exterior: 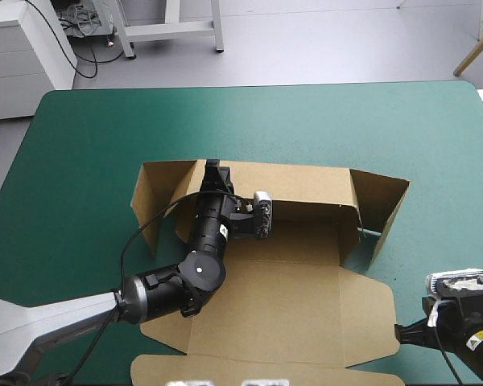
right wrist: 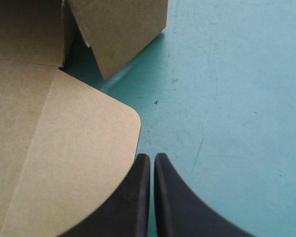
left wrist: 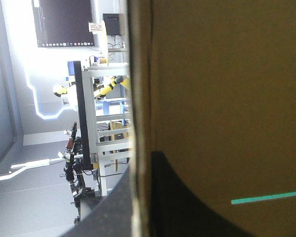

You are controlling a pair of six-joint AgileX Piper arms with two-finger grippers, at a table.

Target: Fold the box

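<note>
The brown box (exterior: pixel 282 305) lies in the middle of the teal-green table with its long back wall (exterior: pixel 298 181) raised and its lid flat toward the near edge. Two side flaps (exterior: pixel 382 213) stand angled at the wall's ends. My left gripper (exterior: pixel 214 170) reaches over the floor of the box to the top edge of the back wall. In the left wrist view the left gripper (left wrist: pixel 140 168) is shut on that wall (left wrist: pixel 227 98), one finger on each side. My right gripper (right wrist: pixel 152 160) is shut on nothing, just off the lid's rounded corner (right wrist: pixel 123 116).
Bare teal-green cover (exterior: pixel 346 121) lies beyond the box and to its right (right wrist: pixel 227 98). The right arm sits near the table's near right corner. The right side flap (right wrist: pixel 118 29) stands ahead of the right gripper.
</note>
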